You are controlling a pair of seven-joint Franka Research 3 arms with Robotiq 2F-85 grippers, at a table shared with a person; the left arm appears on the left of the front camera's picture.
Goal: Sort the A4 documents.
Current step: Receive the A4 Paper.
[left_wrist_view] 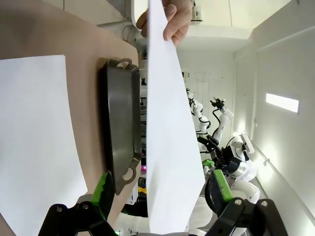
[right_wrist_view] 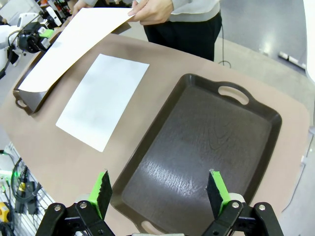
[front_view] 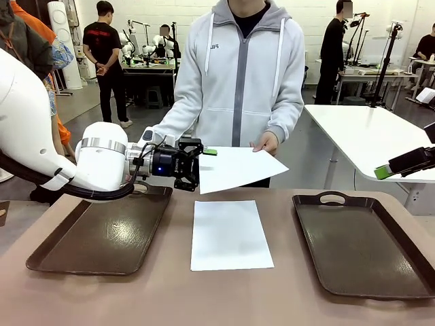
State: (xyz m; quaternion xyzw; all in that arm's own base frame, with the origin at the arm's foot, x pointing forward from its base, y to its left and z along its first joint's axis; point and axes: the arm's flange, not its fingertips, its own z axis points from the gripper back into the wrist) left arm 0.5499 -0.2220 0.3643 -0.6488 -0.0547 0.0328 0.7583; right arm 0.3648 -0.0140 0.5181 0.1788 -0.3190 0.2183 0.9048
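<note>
A person across the table holds one white A4 document (front_view: 239, 167) out level by its far edge with a hand (front_view: 266, 142). My left gripper (front_view: 201, 167) stands at the sheet's near edge, one finger above and one below. In the left wrist view that sheet (left_wrist_view: 170, 142) runs edge-on between the green pads (left_wrist_view: 104, 189), apart from both, so my left gripper (left_wrist_view: 161, 192) is open. A second A4 document (front_view: 230, 235) lies flat on the table between the trays. My right gripper (right_wrist_view: 160, 192) hangs open and empty over the right tray (right_wrist_view: 197, 147).
Two dark brown handled trays sit on the brown table, the left tray (front_view: 102, 234) under my left arm and the right tray (front_view: 360, 244) at the right. A white table (front_view: 367, 136) stands behind at the right. Other people stand farther back.
</note>
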